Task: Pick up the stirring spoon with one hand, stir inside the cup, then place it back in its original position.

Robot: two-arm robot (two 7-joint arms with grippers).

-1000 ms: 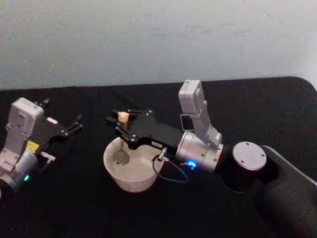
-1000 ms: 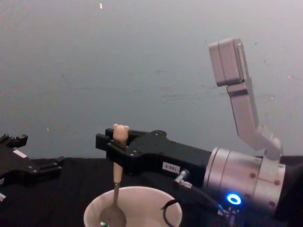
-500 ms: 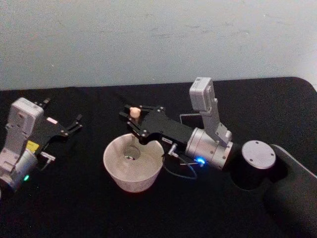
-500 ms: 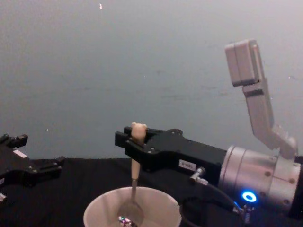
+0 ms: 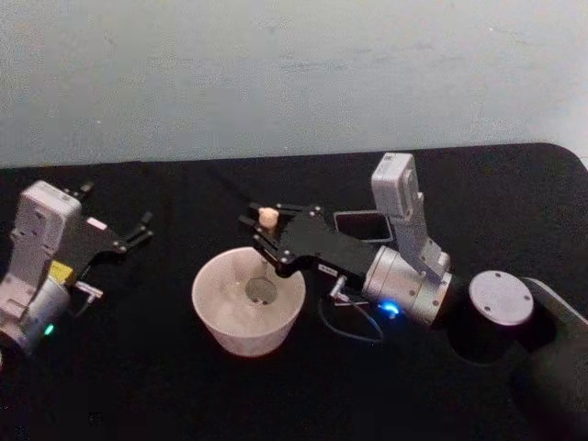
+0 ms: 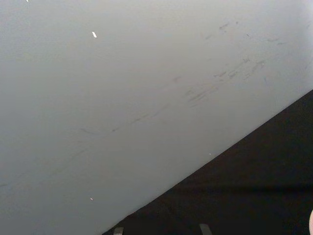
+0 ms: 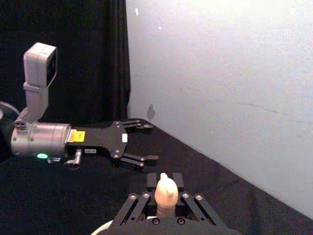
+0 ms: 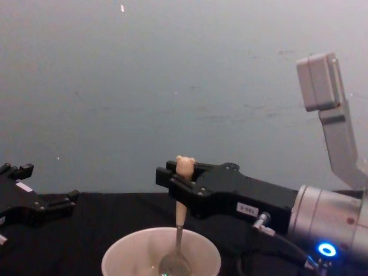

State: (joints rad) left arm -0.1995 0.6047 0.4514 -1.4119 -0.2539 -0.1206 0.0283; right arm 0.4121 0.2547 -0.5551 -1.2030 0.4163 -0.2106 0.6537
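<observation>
We've got our right gripper (image 5: 265, 228) pinching the stirring spoon (image 8: 179, 214) by its handle above the cup (image 5: 241, 323), spoon upright w/ bowl end inside. The dark holder (image 5: 364, 223) sits just behind-right of cup. Our left gripper (image 5: 140, 230) is idle, fingers spread, well left of cup.
</observation>
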